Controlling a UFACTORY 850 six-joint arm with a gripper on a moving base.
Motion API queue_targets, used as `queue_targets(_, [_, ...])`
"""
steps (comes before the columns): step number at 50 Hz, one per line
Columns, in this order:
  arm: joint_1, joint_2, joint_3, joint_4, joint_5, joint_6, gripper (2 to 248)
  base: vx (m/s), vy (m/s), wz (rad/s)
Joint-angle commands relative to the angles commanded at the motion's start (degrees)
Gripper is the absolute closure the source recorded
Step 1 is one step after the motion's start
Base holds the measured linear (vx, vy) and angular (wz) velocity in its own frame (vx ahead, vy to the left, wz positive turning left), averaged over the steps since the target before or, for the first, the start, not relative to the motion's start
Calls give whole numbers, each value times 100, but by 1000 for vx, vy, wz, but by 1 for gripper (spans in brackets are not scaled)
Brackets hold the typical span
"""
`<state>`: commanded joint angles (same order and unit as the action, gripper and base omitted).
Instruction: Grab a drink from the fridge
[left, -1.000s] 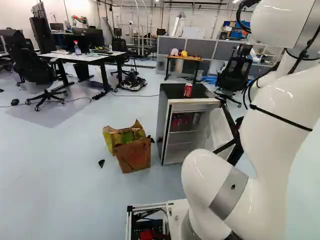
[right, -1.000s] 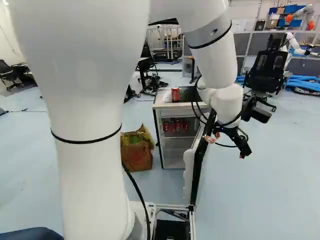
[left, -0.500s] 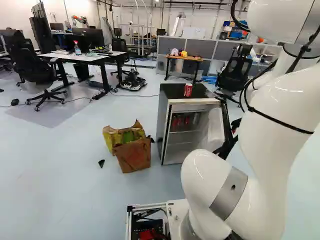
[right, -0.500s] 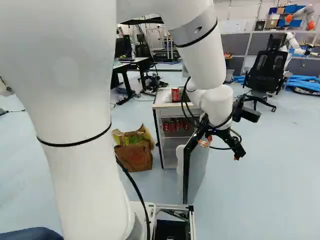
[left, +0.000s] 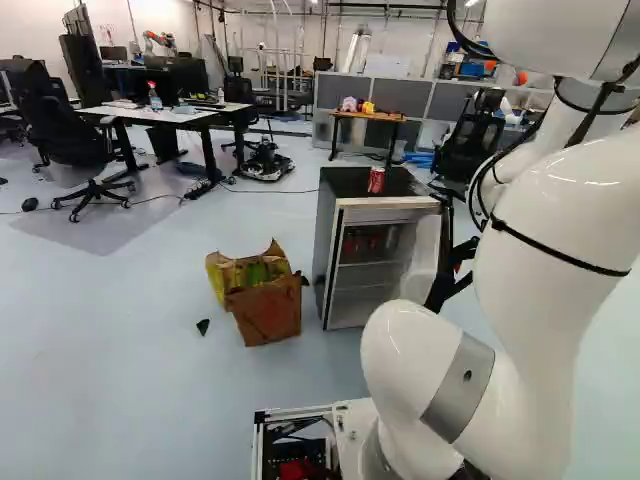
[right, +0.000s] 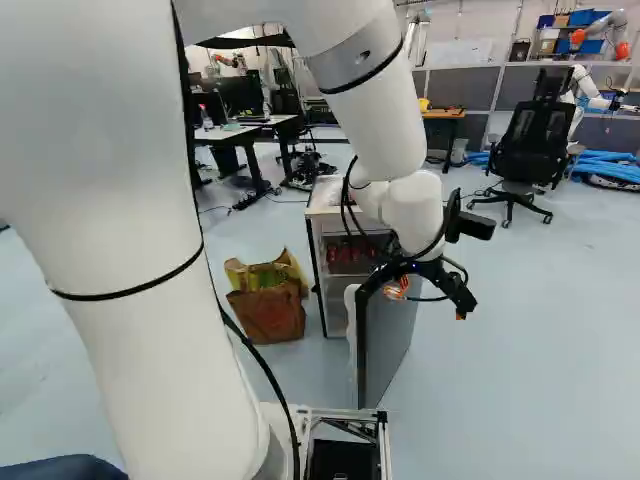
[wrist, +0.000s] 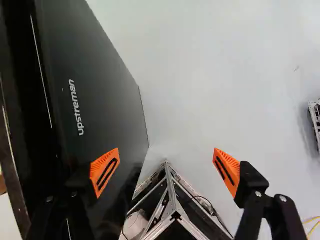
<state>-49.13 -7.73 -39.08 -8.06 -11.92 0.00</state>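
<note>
Fridge door (right: 392, 345): more shut than before
Arm (right: 380, 110): further left
Tool (right: 428, 302): wide open beside the door
Red can (left: 376, 180): same place

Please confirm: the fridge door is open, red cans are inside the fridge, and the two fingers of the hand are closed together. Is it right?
Not quite: the wrist view shows the two fingers of the hand standing apart. The fridge door is open, and red cans are inside the fridge.
</note>
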Motion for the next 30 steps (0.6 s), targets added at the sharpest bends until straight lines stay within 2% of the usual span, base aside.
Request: queue_targets(30, [410,375,423,-682,20,0,3,0,0,0])
